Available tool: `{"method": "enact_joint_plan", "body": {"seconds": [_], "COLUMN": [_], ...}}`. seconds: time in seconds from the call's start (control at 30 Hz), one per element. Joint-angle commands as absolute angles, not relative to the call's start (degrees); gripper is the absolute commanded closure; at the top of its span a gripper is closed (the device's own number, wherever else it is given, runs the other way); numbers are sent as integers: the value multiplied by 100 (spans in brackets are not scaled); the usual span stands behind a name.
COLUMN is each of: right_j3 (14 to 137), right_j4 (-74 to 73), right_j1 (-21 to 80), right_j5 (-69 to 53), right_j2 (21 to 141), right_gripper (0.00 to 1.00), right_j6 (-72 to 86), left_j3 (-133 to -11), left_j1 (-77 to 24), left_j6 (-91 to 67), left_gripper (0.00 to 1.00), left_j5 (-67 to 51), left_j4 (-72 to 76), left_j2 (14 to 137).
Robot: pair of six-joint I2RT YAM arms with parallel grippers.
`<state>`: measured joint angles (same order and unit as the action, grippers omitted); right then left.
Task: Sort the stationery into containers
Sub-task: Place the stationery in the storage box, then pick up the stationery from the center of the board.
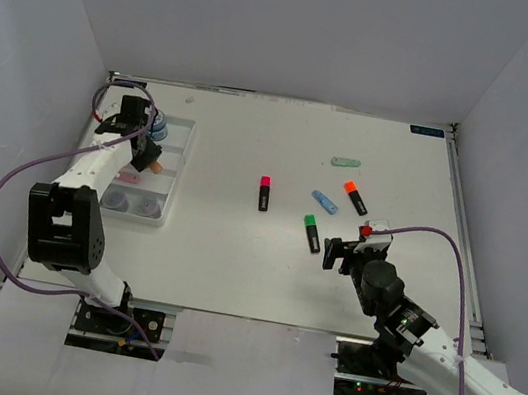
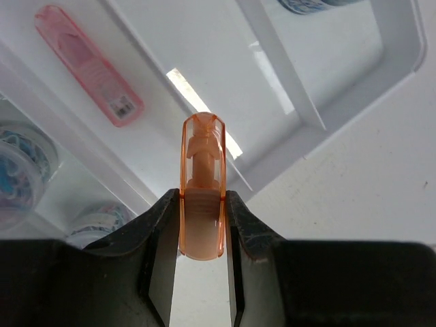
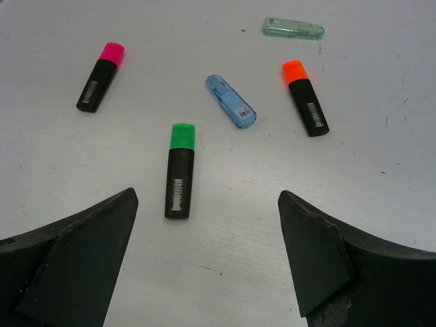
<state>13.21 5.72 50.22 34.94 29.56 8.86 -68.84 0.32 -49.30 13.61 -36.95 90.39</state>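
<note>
Your left gripper point(image 1: 147, 153) is hovering over the tray point(image 1: 177, 183), and its fingers are pinching the orange marker point(image 2: 202, 184) narrow by its back end. The marker is sticking straight out from between the pads. Its tip is hanging over a tray compartment just inside the outer wall. I can't tell whether it is touching the tray floor.

Inside the tray, a pink marker point(image 2: 88, 65) is lying flat in the compartment next to that one. Round jars point(image 1: 117, 199) are sitting at the tray's near end, and one blue jar point(image 1: 159, 127) is at its far end, partly hidden by the arm.

Your right gripper point(image 1: 338, 256) is hanging well to the right of the tray, low over the table point(image 1: 229, 283). Its fingers are spreading wide and gripping nothing.

Five pieces are lying loose on the table, right of the tray:
- The pink-capped highlighter point(image 1: 265, 193) is lying closest to the tray.
- The green-capped highlighter point(image 3: 180, 170) is lying further from the tray, just in front of the right gripper's open jaws.
- The blue marker point(image 3: 231, 101) is lying further right again.
- The orange-capped highlighter point(image 3: 306, 97) is lying beside the blue marker, on the side away from the tray.
- The green marker point(image 3: 293, 28) is lying furthest back.

None of these five are touching each other.
</note>
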Motion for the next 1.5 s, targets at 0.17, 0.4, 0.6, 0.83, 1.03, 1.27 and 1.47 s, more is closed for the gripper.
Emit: {"method": "enact_joint_plan", "body": {"seconds": [0.17,0.4,0.6,0.83,1.03,1.27,1.47], "right_j3": [1266,1266,1274,1380,1862,2855,3919], "right_j4": [826,826,826,826,730,598,580], "right_j1": [5010,5001,5010,4992,4633,2912,2532], "right_j5": [3551,3551,3551,3665,3613,1577,468], "right_j2": [2848,2848,2874,3040,3664,5157,6862], "right_gripper": [10,10,10,10,9,9,9], "right_j6": [967,967,958,791,808,783,186], "left_j3": [-6443,-6363,-6469,-6504,-6364,-5565,-4510], "left_j1": [861,1063,1125,1134,1134,1116,853], "left_j6": [-5141,-5431,-5484,-5037,-3992,-2813,-2471], "left_gripper": [65,53,29,13,2,2,2], "left_j5": [615,563,361,167,9,-1379,-2065], "left_j4": [-3358,-3208,-3199,-3191,-3068,-2216,-1469], "left_j2": [9176,9290,9448,8729,7665,6549,5889]}}
